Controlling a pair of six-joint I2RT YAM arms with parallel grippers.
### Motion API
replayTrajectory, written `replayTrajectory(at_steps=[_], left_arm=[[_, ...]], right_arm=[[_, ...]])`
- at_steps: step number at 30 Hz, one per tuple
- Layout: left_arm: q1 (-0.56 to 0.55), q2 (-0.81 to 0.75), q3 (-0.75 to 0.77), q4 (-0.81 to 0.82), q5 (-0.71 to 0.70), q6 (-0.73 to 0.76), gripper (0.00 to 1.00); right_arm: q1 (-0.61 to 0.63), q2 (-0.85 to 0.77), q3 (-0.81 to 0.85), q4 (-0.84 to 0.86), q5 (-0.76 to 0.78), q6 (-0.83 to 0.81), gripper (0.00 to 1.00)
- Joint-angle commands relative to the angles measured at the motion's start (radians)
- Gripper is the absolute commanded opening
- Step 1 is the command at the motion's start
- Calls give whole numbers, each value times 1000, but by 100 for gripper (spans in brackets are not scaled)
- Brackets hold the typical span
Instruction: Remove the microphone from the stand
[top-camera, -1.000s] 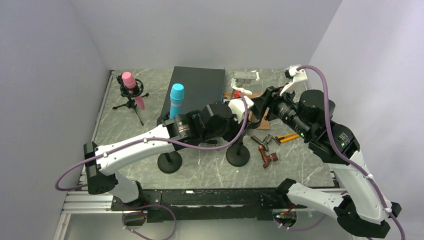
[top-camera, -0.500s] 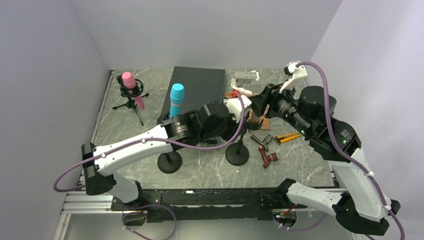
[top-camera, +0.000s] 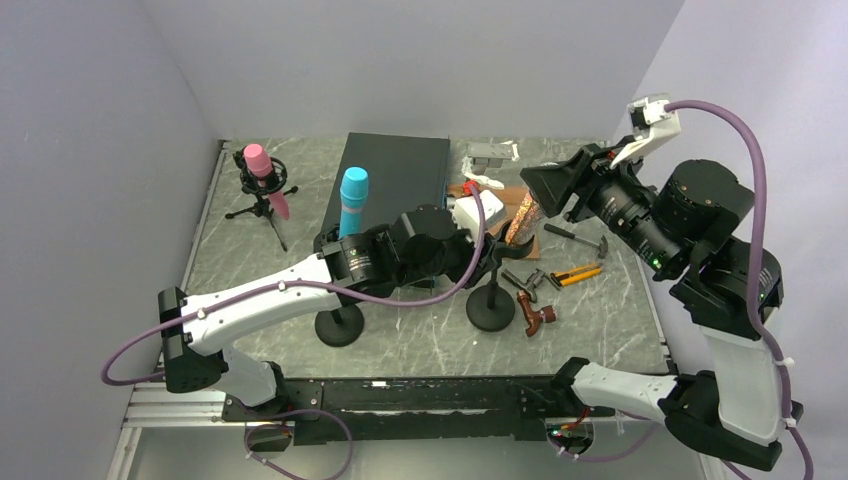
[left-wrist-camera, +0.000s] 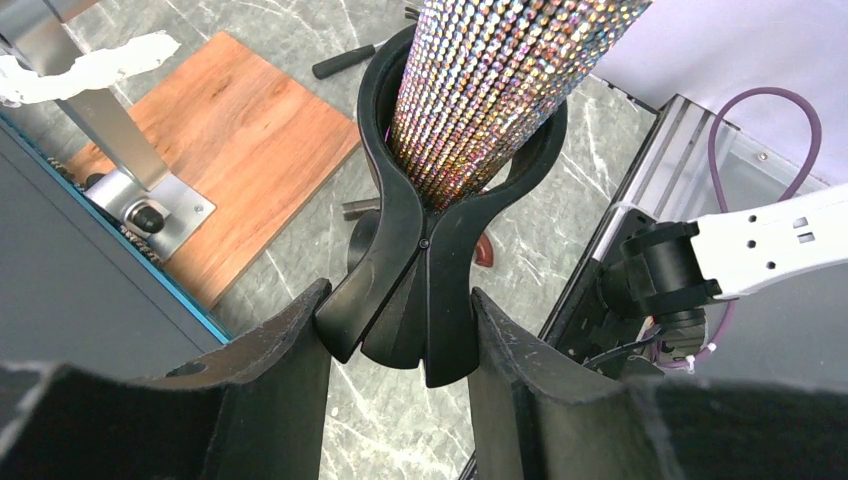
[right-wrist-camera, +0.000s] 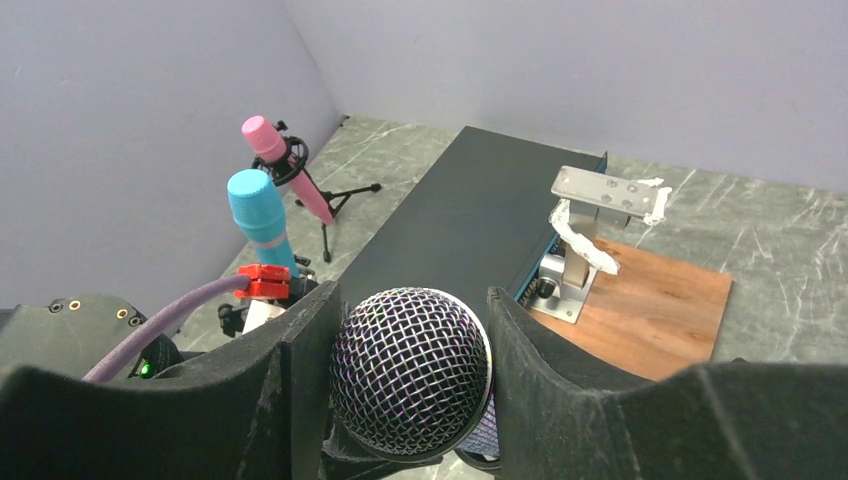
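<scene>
High overview; wrist close-ups sharing microphone (left-wrist-camera: 500, 90)

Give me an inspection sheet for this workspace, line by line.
Surface: marbled grey table, tools scattered at right.
Job's things: glitter microphone sits in the stand's clip.
Clutter: hammer, orange-handled tool, wood board, black box, blue microphone, pink microphone.
Grippers: left gripper squeezes the clip's handles; right gripper grips the microphone's head.
Cables: purple cables loop along both arms.
Surroundings: plain grey walls.

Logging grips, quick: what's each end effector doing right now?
Left end effector: closed on the stand's clip.
Right end effector: closed on the microphone.
</scene>
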Motion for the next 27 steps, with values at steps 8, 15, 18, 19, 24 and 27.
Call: replayTrajectory(at_steps=[8,15,18,19,24,27], left_arm=[[-3,-2,9,-144,-19,15,0],[-3,3,26,-143,-9,24,53],[-2,-2,19,-131,-19,19,64],[-3,-4,17,-129,-19,21,65],[-3,3,22,-120,3,37,54],[-3,6,27,-113,6,40,58]], right_arm=[[-15,-36,6,156,58,-70,0],[-15,-69,-137,204,12,-34,0],[-14,-79,-166,208,2,-18,0],[-15,-82,-172,210,-1,-12,0],[-15,-81,-180,213,-13,5,0],[-14,-77,-180,212,-18,6,0]])
